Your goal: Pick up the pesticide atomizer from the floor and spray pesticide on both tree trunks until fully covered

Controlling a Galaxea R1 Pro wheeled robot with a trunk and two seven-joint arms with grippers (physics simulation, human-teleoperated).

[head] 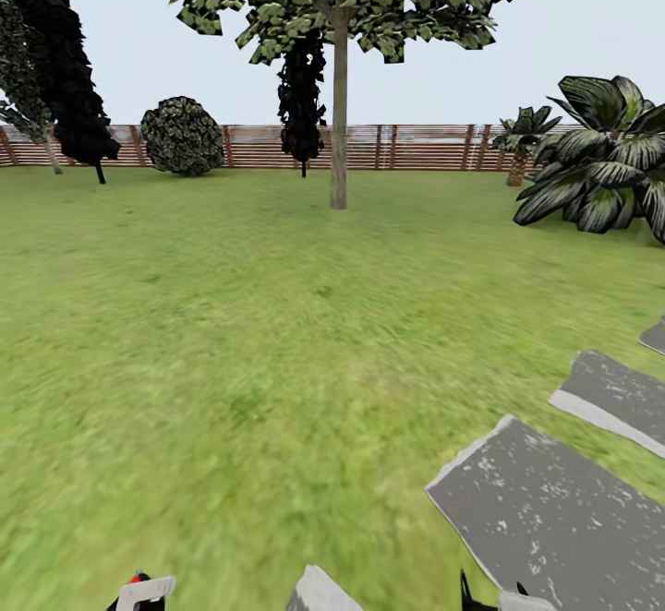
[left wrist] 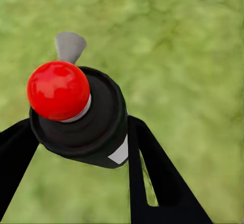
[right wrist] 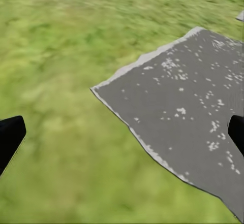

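Nearest to us in the left wrist view, our left gripper has its black fingers closed against the dark body of the pesticide atomizer, which carries a glossy red ball on top and a light grey nozzle beyond it, all held above the grass. In the head view the atomizer's red tip peeks up at the bottom edge, left of centre. Our right gripper holds nothing, its fingers spread wide above the edge of a grey stone slab set in the lawn. Far ahead across the lawn one tree with a straight pale trunk stands before a wooden fence, well apart from us.
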